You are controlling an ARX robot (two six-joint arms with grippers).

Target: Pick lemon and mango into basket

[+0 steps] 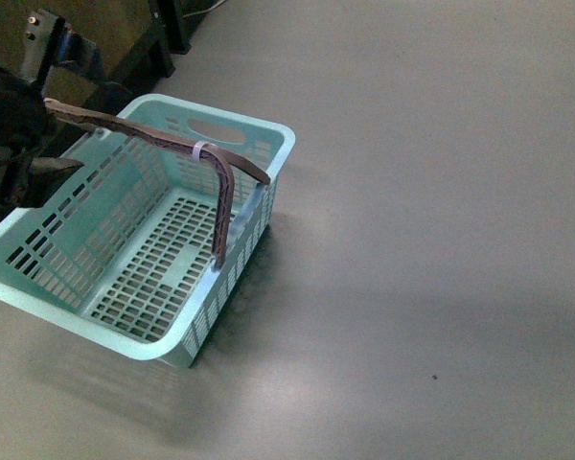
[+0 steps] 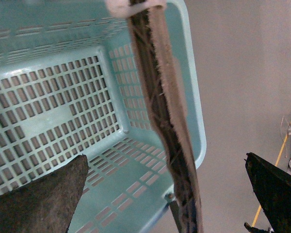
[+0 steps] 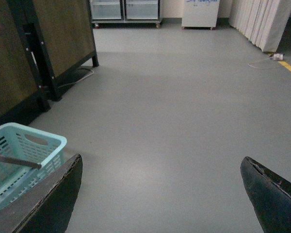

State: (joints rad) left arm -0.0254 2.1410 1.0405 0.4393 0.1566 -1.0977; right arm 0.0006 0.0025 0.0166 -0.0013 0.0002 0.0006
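Front view: light teal slotted plastic basket [image 1: 72, 311], its raised grey-brown swing handle [image 1: 225, 192] passing between the wide-apart left pincer [image 2: 165, 158]; right pincer [image 3: 161, 159] apart too.

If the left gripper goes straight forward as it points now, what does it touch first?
Most likely the handle of the basket, which runs between the left gripper's open fingers; its floor lies behind. Depth is unclear.

Light teal slotted plastic basket [image 1: 273, 144] at the left, its brown handle [image 1: 144, 132] raised across the open top.
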